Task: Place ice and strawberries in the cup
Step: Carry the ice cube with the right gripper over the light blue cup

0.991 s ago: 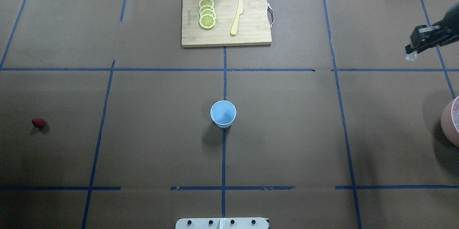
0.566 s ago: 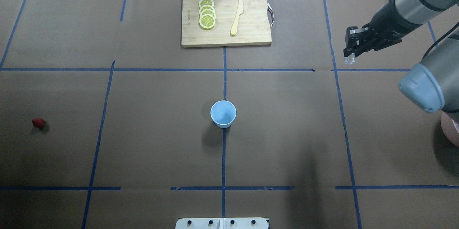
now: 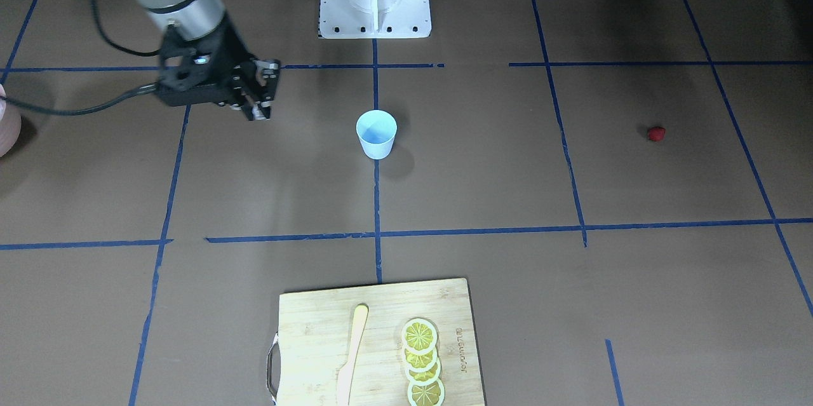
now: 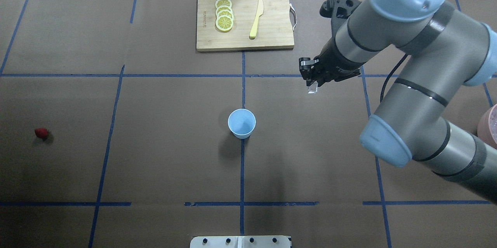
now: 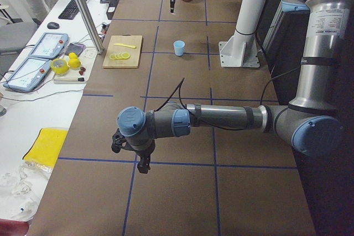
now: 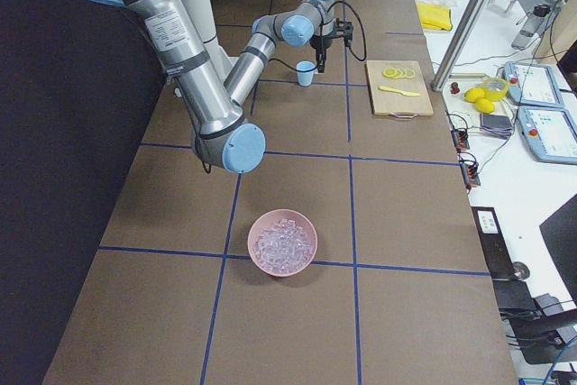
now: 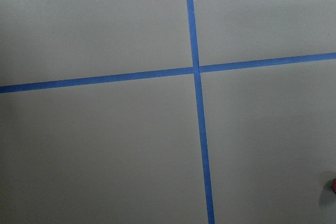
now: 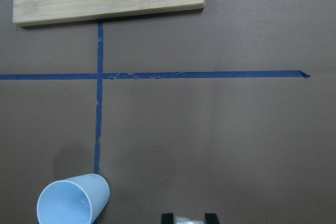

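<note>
Your right gripper (image 4: 311, 84) pinches one ice cube (image 4: 311, 89) upper right of the empty-looking cup (image 4: 241, 123) at centre, the strawberry (image 4: 41, 133) waits far left, and you cannot tell the left gripper (image 5: 142, 165) fingers' state.

I can't read anything here: the stamp (image 3: 462, 350) on the board (image 3: 381, 304) is too small for me.

Matt paper covers the table (image 4: 155, 155); board (image 4: 275, 26) wooden, cup (image 4: 242, 124) smooth plastic.
</note>
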Controlling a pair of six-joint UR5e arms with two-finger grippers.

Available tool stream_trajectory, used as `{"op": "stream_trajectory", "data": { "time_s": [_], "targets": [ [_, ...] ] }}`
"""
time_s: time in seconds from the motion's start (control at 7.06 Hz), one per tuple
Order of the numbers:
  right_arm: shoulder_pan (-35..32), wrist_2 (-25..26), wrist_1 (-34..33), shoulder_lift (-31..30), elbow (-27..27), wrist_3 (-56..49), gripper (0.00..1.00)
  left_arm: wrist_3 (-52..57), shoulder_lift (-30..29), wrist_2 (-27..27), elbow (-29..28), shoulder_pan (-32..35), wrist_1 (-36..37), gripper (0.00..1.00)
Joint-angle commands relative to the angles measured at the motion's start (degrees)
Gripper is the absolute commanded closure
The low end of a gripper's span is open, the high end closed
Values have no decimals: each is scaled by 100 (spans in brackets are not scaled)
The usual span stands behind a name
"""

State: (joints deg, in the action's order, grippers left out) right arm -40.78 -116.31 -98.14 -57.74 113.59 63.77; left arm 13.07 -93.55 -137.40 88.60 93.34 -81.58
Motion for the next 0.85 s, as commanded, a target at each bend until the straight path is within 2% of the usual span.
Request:
{"op": "stream_trajectory", "data": {
  "time_s": [0.0, 0.28, 0.57, 0.71],
  "targets": [
    [701, 703, -56, 471, -274, 582, 98, -7, 12, -6, -1, 0, 1, 0],
    [1045, 1160, -651, 1357, -879, 847, 98, -7, 12, -6, -1, 0, 10, 0],
    [1247, 1363, -689, 1922, -1555, 1050, 98, -7, 12, -6, -9, 0, 10, 0],
    [1387, 1539, -654, 1933, -1689, 1172, 98, -7, 12, -6, -9, 0, 10, 0]
  ]
}}
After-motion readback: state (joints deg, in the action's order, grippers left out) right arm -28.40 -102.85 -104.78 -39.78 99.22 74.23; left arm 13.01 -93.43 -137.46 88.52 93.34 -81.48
